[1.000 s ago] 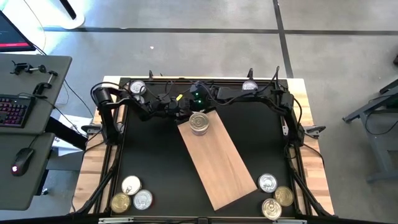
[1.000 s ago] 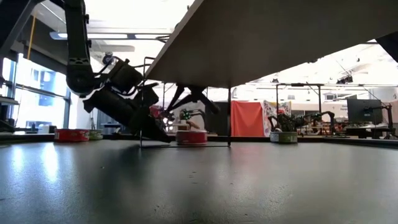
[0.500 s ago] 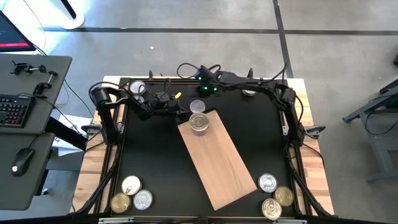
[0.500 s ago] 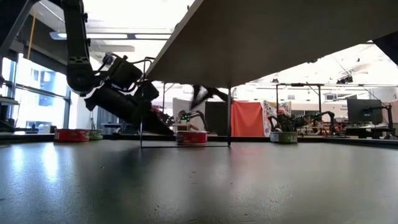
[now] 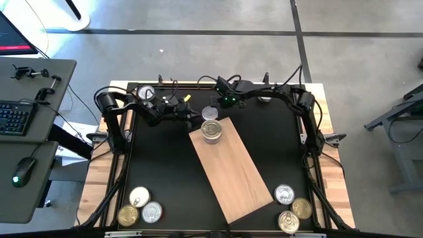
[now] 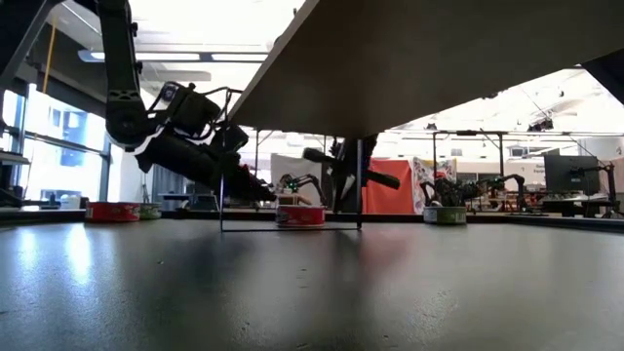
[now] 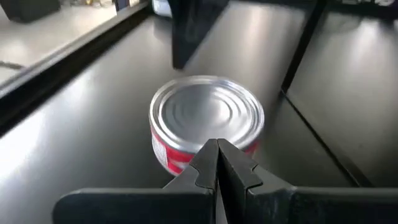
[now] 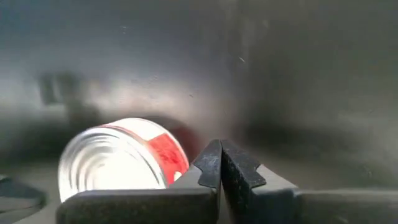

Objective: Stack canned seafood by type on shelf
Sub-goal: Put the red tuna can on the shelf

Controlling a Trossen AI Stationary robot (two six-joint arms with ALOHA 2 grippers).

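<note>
Right hand (image 5: 221,100) swung toward 1 o'clock, fingers pressed together | left hand (image 5: 192,116) likewise empty | shelf (image 5: 232,170) held one stack (image 5: 211,130) | loose can (image 5: 209,113) at 12, clusters at 7 and 5 left.

Silver-lidded can (image 7: 207,118) with red-and-white label, light-brown grained shelf (image 5: 234,173), black table (image 5: 165,165), gold-lidded tin (image 5: 127,215)

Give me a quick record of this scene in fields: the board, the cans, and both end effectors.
shelf: wooden board lying diagonally on the black table
cans on shelf: one stack at its far end
loose can: silver lid, red label, off the board's far end
near-left cans: three
near-right cans: three
left end effector: shut, empty, by the loose can
right end effector: shut, empty
</note>
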